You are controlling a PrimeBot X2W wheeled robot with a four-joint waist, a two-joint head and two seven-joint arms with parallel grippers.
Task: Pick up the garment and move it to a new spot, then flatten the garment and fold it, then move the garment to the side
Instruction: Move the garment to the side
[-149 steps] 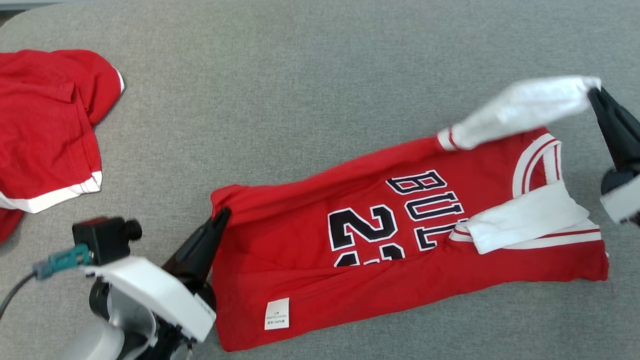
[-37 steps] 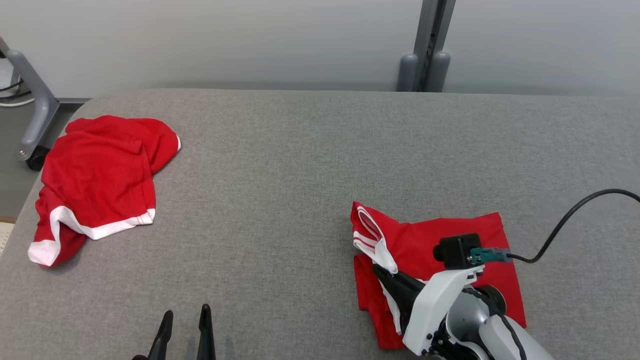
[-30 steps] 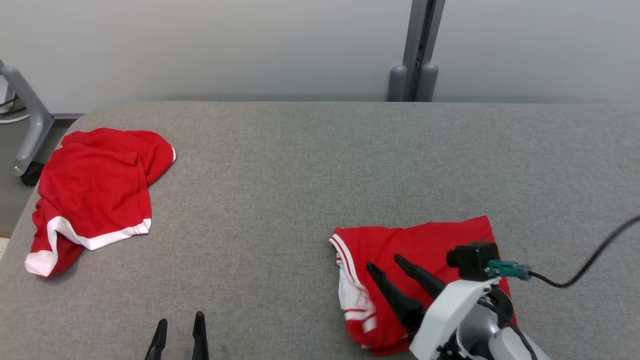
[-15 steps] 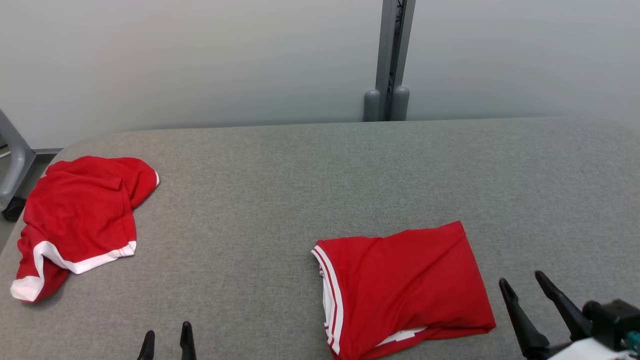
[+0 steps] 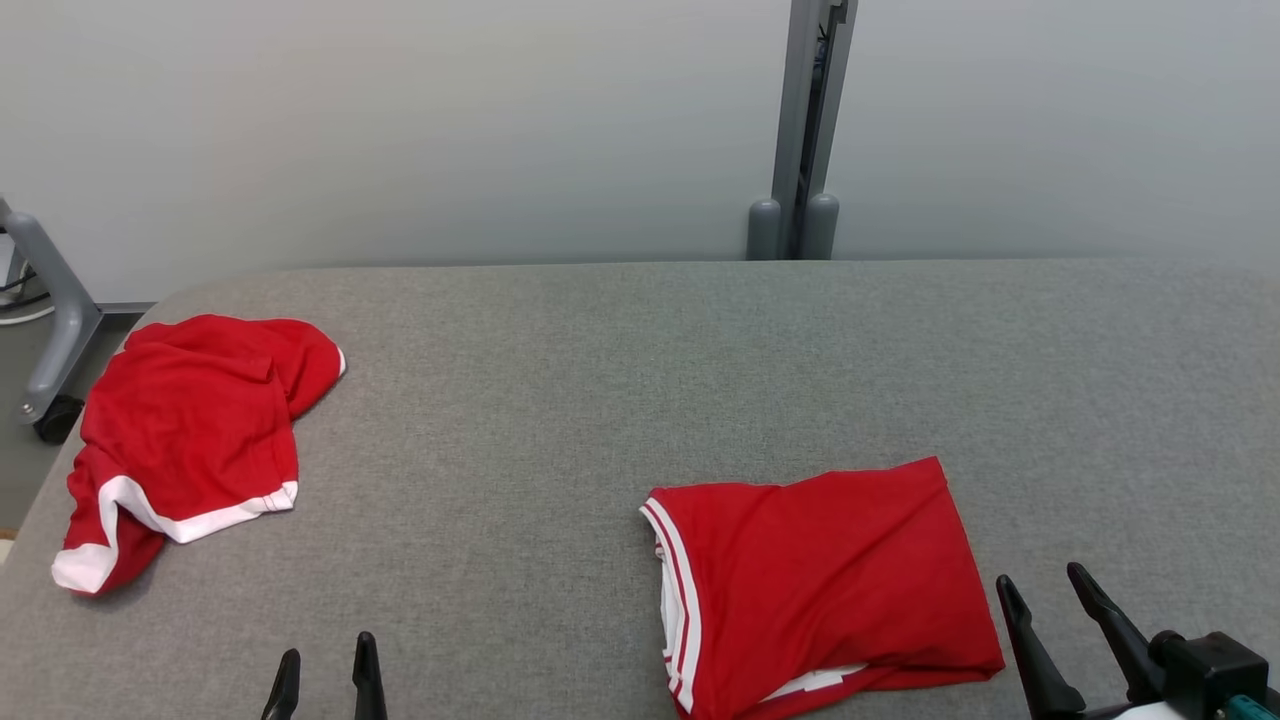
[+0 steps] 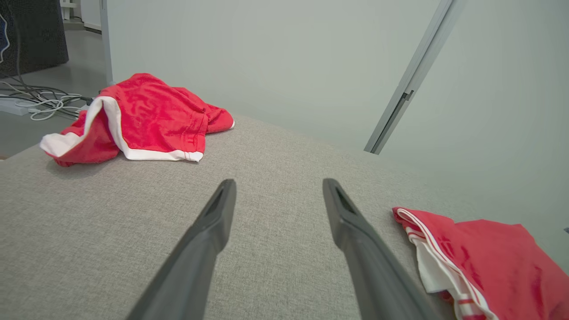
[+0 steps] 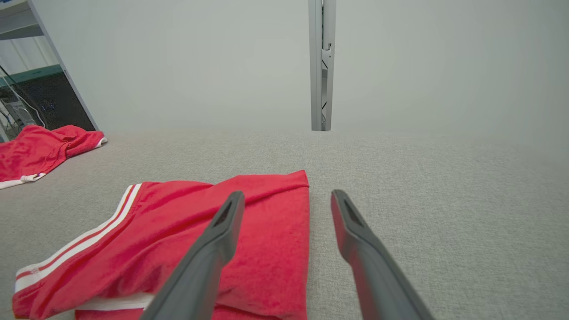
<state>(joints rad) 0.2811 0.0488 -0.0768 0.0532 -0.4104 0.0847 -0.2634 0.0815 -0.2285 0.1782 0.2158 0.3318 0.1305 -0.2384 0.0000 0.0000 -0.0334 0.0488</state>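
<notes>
Right gripper (image 5: 1040, 580): near right, fingers spread wide, nothing held, just right of the folded jersey's near right corner and clear of the cloth.
Left gripper (image 5: 326, 648): near left, fingers likewise parted and empty, over bare table.
Table (image 5: 600, 380): grey fabric-covered top with a rounded far left corner.
Wall (image 5: 400, 120): plain pale grey, behind the table's far edge.
Folded jersey (image 5: 820, 580): red with white-and-red striped trim along its left edge; lies as a flat, roughly square packet at near right, a white layer showing at its near edge.
Second garment (image 5: 190, 430): red with a white hem, crumpled, at the far left edge, well apart from the jersey.
Post (image 5: 810, 130): grey metal upright against the wall, right of centre.
Frame leg (image 5: 55, 320): grey, beyond the table's left edge.
Cables (image 6: 44, 102): pale, loose on the floor at far left.
</notes>
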